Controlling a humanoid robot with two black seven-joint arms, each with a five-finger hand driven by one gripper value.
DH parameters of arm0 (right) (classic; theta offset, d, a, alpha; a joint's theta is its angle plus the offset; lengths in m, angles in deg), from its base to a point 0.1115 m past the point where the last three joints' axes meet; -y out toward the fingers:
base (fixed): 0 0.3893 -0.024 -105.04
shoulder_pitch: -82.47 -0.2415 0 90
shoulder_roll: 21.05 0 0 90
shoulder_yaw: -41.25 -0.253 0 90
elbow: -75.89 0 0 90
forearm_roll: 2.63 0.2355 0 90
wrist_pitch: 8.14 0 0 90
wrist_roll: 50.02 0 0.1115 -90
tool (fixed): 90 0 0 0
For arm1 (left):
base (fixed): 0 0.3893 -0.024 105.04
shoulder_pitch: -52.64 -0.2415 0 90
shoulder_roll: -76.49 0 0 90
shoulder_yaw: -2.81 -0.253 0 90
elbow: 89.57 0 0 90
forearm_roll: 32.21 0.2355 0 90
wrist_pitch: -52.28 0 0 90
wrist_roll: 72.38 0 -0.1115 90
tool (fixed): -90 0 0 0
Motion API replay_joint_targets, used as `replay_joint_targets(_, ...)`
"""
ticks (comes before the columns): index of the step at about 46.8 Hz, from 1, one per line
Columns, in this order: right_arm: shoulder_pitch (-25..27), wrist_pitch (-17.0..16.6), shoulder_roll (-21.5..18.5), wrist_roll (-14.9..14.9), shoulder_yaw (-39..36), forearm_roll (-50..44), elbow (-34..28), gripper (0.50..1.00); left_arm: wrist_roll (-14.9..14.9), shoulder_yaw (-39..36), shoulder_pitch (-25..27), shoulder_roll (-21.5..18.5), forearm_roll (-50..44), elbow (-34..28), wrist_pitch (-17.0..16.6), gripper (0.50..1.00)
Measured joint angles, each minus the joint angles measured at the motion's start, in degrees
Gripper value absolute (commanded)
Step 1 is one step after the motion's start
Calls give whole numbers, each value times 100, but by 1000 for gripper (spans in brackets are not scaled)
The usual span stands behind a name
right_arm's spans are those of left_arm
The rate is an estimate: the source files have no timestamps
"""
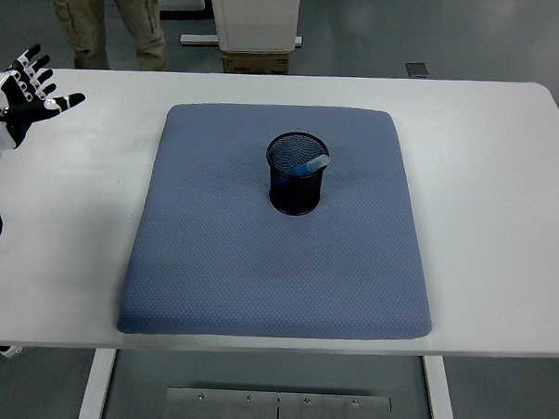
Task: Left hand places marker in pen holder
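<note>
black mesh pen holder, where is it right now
In the head view the black mesh pen holder stands upright on the blue-grey mat, slightly behind its centre.

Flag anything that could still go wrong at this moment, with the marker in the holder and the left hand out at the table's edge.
1. The marker leans against the rim of the pen holder rather than standing upright; a knock might tip it out.
2. The holder sits loose on the blue mat, so a tug on the mat could topple it.
3. The left hand is open near a person's legs; a swing could strike them.

only the pen holder (298,173) (mid-mat) blocks the table (503,182).
</note>
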Motion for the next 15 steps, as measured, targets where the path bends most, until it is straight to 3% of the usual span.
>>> replay_joint_targets(15, 5, -19, 0, 9, 17, -26, 92, 1000, 22, 31, -212, -104, -2, 6, -15, 1000)
